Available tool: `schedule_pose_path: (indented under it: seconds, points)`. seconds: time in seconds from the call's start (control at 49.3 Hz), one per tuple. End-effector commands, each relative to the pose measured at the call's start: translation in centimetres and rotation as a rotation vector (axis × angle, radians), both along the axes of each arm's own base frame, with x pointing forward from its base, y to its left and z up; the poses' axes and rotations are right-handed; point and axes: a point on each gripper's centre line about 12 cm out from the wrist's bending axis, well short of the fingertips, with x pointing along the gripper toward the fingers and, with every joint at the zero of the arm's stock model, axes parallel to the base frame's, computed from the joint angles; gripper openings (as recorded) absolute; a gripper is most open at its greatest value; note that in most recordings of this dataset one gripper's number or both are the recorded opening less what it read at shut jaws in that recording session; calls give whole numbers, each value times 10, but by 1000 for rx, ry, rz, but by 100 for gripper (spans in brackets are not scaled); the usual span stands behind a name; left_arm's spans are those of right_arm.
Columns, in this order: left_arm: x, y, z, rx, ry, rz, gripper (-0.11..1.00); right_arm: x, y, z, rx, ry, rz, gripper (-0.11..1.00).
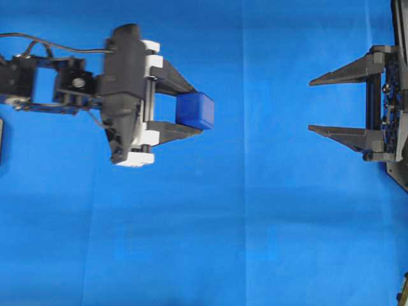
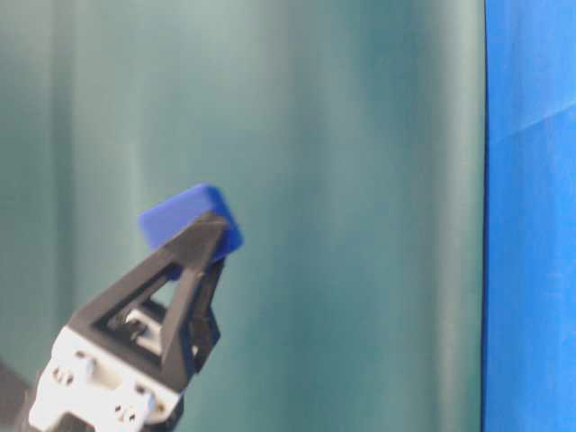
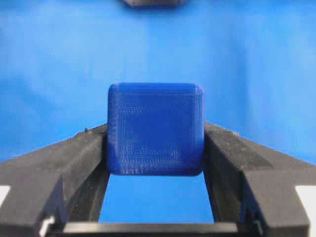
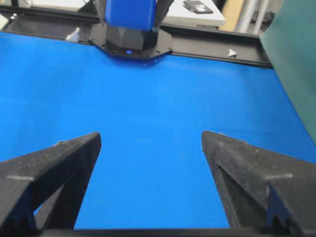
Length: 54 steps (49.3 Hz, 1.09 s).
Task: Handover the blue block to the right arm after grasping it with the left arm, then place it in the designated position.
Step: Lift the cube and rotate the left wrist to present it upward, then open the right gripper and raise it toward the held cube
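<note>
The blue block point(image 1: 195, 110) is a small dark-blue cube held between the fingertips of my left gripper point(image 1: 199, 109), which has white brackets. That gripper is shut on it, raised above the blue cloth and pointing right. The block fills the gap between the fingers in the left wrist view point(image 3: 155, 128) and shows at the fingertip in the table-level view point(image 2: 191, 216). My right gripper point(image 1: 311, 104), all black with long pointed fingers, is open and empty at the right edge, pointing left toward the block with a wide gap between. Its fingers frame bare cloth in the right wrist view point(image 4: 150, 140).
The bright blue cloth point(image 1: 255, 223) covers the table. The left arm's base point(image 4: 131, 42) stands at the far edge in the right wrist view. A green backdrop point(image 2: 342, 180) stands behind the table.
</note>
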Motion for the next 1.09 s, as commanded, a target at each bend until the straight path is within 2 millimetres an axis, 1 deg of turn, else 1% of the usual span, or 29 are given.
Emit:
schedule_pose_path:
  seconds: [0.0, 0.162, 0.264, 0.71, 0.851, 1.074]
  points:
    - [-12, -1, 16, 1, -132, -7, 48, 4, 0, 12, -5, -35, -1, 94]
    - [-26, -2, 13, -2, -238, -10, 48, 5, 0, 12, -4, -34, 1, 94]
    - [-31, -2, 10, -2, -267, -11, 48, 6, 0, 13, -3, -32, 0, 94]
    - [-33, -2, 7, -13, -265, -8, 48, 12, 0, 13, -29, -19, 3, 94]
    - [-32, -2, 8, -16, -267, -7, 48, 13, 2, 17, -121, -20, 23, 94]
    - [-32, -2, 8, -17, -267, -7, 48, 15, 4, 25, -345, -23, 50, 94]
